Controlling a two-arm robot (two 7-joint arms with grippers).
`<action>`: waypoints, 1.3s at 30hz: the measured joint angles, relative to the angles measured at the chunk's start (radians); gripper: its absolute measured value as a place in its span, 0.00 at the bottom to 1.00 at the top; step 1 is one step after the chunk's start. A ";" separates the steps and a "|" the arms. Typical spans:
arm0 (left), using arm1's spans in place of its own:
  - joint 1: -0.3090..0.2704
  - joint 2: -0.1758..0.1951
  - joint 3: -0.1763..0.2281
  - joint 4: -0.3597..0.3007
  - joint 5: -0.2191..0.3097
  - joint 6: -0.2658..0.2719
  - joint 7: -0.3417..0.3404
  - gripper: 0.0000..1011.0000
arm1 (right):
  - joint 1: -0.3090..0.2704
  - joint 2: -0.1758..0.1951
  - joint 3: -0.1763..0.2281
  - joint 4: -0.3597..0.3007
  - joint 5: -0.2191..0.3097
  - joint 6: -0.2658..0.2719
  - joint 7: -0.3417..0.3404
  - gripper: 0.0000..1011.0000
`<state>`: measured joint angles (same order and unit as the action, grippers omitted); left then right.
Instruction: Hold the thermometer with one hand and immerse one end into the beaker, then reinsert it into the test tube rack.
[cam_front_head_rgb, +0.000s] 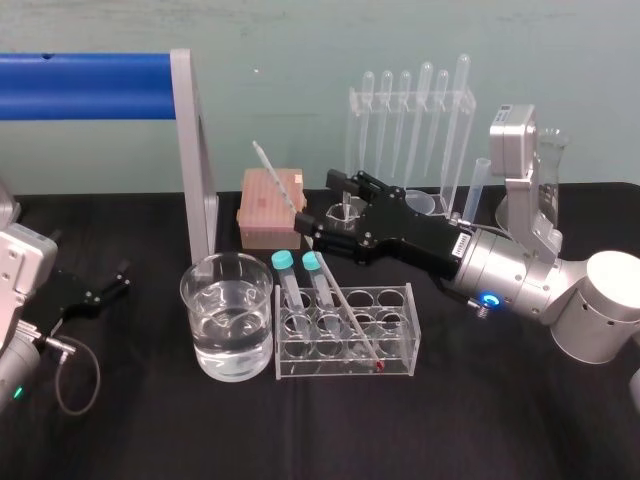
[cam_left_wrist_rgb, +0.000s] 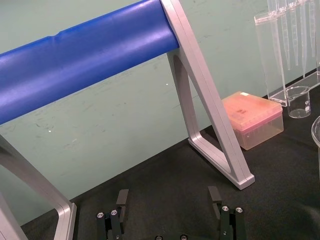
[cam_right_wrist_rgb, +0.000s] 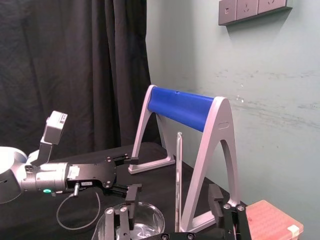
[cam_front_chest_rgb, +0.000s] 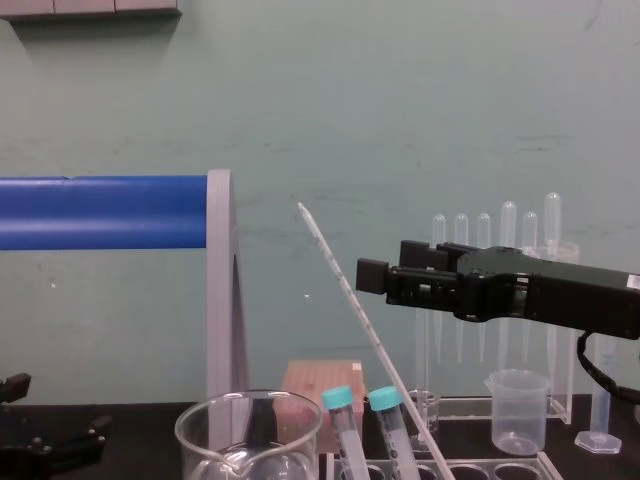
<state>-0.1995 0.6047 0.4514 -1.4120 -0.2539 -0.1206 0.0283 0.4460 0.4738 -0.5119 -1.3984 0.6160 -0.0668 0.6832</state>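
We find the thermometer (cam_front_head_rgb: 347, 310) leaning in the test tube rack (cam_front_head_rgb: 395, 330), right of the water-filled beaker (cam_front_head_rgb: 190, 292), with the right gripper (cam_front_head_rgb: 322, 207) spread-jawed beside its stem and the left gripper (cam_front_head_rgb: 95, 295) parked spread at left; we judge that grasp, dip and reinsertion are all done

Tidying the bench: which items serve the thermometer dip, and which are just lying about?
In use: long thin glass thermometer, large water-filled glass beaker, clear test tube rack, right gripper open near the thermometer.
Lying about: pink tip box, clear acrylic pipette stand, left gripper parked far left.
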 joint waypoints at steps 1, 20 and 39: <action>0.000 0.000 0.000 0.000 0.000 0.000 0.000 1.00 | 0.000 0.000 0.000 0.000 0.000 0.000 0.000 0.91; 0.000 0.000 0.000 0.000 0.000 0.000 0.000 1.00 | -0.205 0.089 0.153 -0.176 -0.043 0.224 -0.429 0.99; 0.000 0.000 0.000 0.000 0.000 0.000 0.000 1.00 | -0.248 0.080 0.162 -0.148 -0.062 0.317 -0.504 0.99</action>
<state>-0.1995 0.6047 0.4514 -1.4120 -0.2539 -0.1206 0.0283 0.1977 0.5536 -0.3503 -1.5460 0.5542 0.2497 0.1792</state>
